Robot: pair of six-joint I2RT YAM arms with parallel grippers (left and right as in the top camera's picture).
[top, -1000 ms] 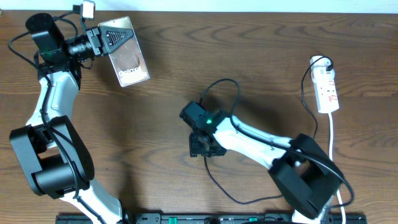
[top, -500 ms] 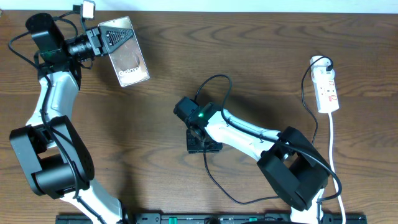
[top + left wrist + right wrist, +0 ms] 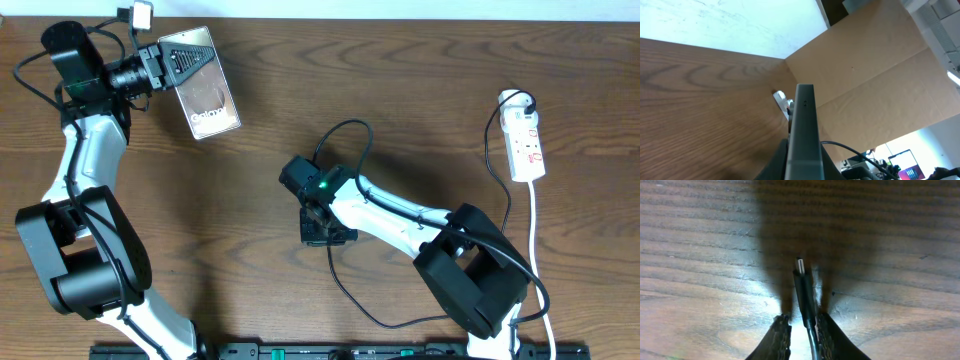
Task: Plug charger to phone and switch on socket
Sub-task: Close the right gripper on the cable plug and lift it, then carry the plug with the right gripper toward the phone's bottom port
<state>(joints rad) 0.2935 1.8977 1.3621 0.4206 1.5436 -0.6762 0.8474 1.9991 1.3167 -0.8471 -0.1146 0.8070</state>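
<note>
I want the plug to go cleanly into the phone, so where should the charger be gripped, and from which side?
Pinch the charger across the black plug body just behind its metal tip, coming from the cable end so the tip juts free. The right gripper is closing on it that way.

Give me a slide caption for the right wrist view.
The right gripper closes in on the charger plug between its fingers, tip pointing out over the wooden table.
</note>
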